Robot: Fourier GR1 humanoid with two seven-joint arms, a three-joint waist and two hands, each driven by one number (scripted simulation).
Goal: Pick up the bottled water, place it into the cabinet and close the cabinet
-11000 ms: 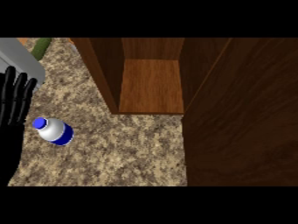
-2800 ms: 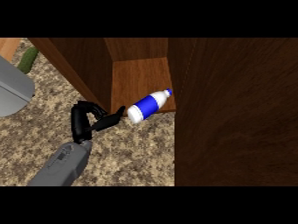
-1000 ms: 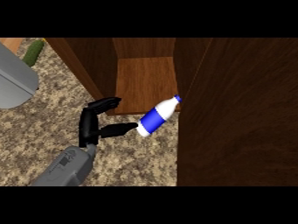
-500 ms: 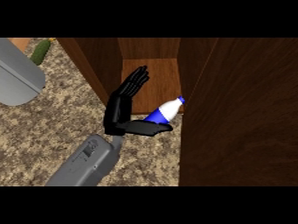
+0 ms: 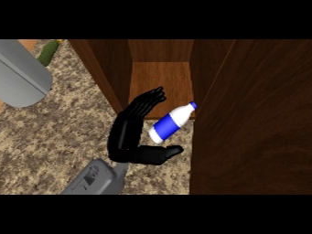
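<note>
The water bottle (image 5: 170, 124), white with a blue label and blue cap, lies tilted at the front edge of the wooden cabinet's shelf (image 5: 159, 75), cap pointing up and right toward the door. My left hand (image 5: 128, 137) is just left of it. Its fingers are straight and stretched up and right across the cabinet's opening, and the thumb reaches out under the bottle's base. The bottle sits in the gap between fingers and thumb, and nothing is curled round it. My right hand does not show.
The open cabinet door (image 5: 266, 114) fills the right side as a tall dark wooden panel. A grey rounded object (image 5: 9, 75) and a green item (image 5: 48, 51) sit at the upper left on the speckled counter (image 5: 43, 137).
A second ago my left hand's fingers were already straight beside the bottle. The hand has slid back slightly, and the bottle rests at the cabinet's mouth.
</note>
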